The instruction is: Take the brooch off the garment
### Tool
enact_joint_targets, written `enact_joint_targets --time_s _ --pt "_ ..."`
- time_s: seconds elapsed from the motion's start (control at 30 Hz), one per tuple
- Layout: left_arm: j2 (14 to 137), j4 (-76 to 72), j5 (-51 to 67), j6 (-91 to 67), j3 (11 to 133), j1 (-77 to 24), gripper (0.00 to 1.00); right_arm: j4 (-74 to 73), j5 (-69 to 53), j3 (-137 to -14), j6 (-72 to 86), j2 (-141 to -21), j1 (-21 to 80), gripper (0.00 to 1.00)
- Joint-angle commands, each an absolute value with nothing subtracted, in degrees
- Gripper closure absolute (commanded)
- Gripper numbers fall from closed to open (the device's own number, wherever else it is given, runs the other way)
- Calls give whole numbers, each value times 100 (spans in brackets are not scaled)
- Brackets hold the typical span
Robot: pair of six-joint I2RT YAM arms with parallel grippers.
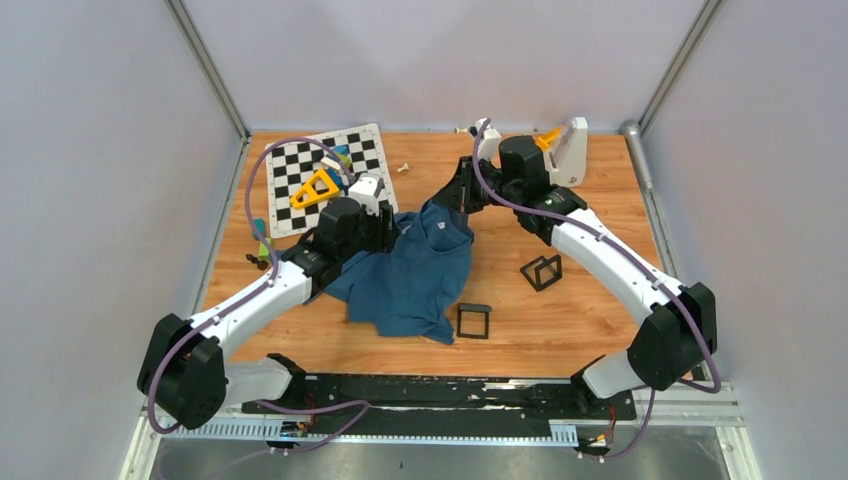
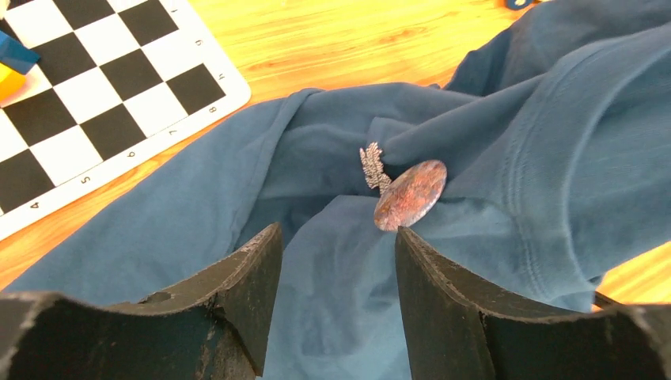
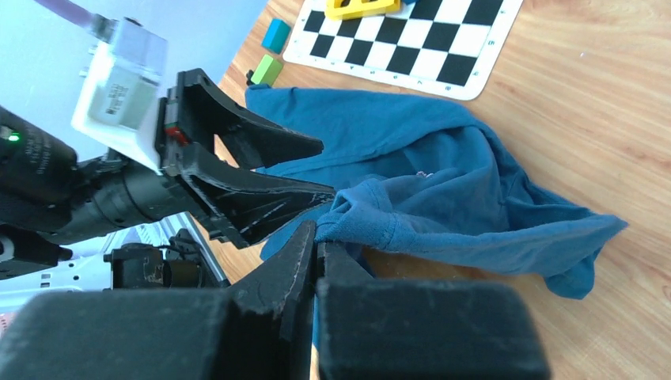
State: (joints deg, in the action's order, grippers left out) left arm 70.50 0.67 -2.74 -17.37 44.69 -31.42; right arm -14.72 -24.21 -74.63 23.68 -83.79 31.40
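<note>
Brooch sits pinned on the garment, just ahead of the left gripper, jaws wide apart. A garment fold is clamped in the right gripper.

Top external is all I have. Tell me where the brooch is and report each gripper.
Observer: The left wrist view shows the brooch, a silvery leaf with a mottled disc, pinned on the garment.
Operator: Report the left gripper.
Observer: The left gripper is open, with the brooch just past one fingertip. I cannot tell if they touch.
Operator: Now the right.
Observer: The right gripper is shut on a garment fold.
</note>
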Motion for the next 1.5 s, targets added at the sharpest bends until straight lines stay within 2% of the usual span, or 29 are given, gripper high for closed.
enact_joint_targets --time_s 0.0,0.1,0.17,0.53,0.7,0.83,1.0,1.1,1.17,1.27,1.4,1.47 --pt "6655 -257 -159 -1919 4369 -3150 40 -1584 -2622 -7799 2367 -8452 3126 100" --pt "6512 -254 -195 -1868 4329 -3163 51 -1601 -2604 -7836 2443 -8508 3120 100" --pt "6533 -256 -102 -1786 4348 -3164 54 -1600 -2636 -7870 2492 -8560 3120 100" --pt "6654 -975 970 -1268 4075 -3162 51 -1615 -2849 -8022 2635 -8733 3120 100" --pt "6886 -1037 977 -1170 4094 -3164 50 -1622 -2958 -8041 2642 -8737 3121 100" --pt "7159 -978 781 -1203 4230 -3163 58 -1643 -3035 -8035 2611 -8715 3120 100" --pt "7380 -967 807 -1257 4338 -3164 62 -1657 -3118 -8025 2627 -8708 3121 100" --pt "7365 -974 704 -1276 4349 -3164 75 -1661 -3161 -8001 2619 -8688 3120 100" --pt "7314 -1051 653 -1299 4306 -3164 74 -1663 -3168 -7974 2615 -8675 3122 100" --pt "7221 -1131 657 -1305 4227 -3164 68 -1682 -3160 -7932 2596 -8675 3120 100" --pt "7244 -1156 703 -1284 4229 -3164 72 -1706 -3172 -7928 2606 -8685 3124 100" --pt "7281 -1156 792 -1279 4254 -3164 70 -1717 -3194 -7941 2610 -8699 3127 100"
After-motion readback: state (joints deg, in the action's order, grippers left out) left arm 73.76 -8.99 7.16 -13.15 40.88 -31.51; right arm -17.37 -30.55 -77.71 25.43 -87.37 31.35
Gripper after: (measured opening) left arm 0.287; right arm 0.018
